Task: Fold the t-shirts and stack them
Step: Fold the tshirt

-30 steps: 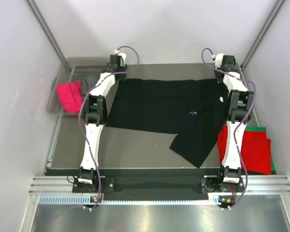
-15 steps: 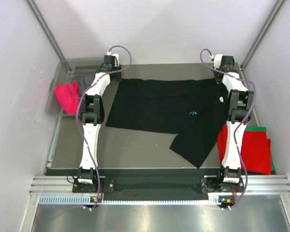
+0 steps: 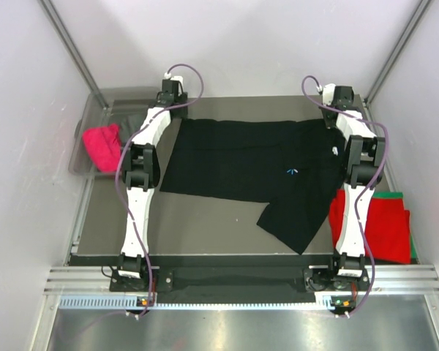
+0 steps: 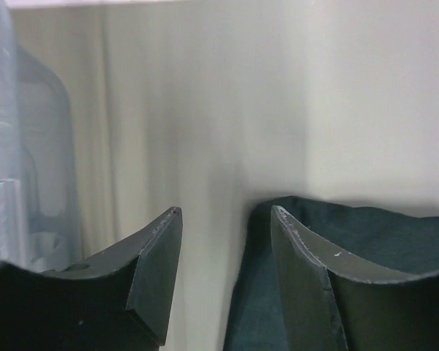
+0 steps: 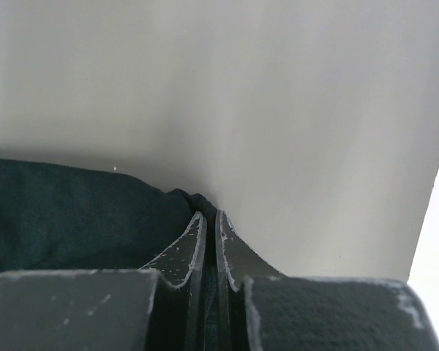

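Fingers of the left gripper stand well parted and hold nothing, with a pale bare surface and the edge of the black cloth showing in the gap. The far left corner of the black t-shirt lies at the inner side of that gap, touching or nearly touching the right-hand finger and reaching partly between the two. I judge the next move turns on that small offset: the corner sits toward the robot's right of the open jaws, so the gripper would need to shift that way before it closes. Across the table, the right gripper is pinched tight on a fold of the same black cloth at the far right corner. From above, the shirt lies spread with its long axis running left to right, and its far edge spans from one gripper to the other. One flap trails toward the near edge on the right side. Each arm is nearest its own corner. Well apart from all this, the pink t-shirt sits in the tub on the left, and the red t-shirt lies at the right.
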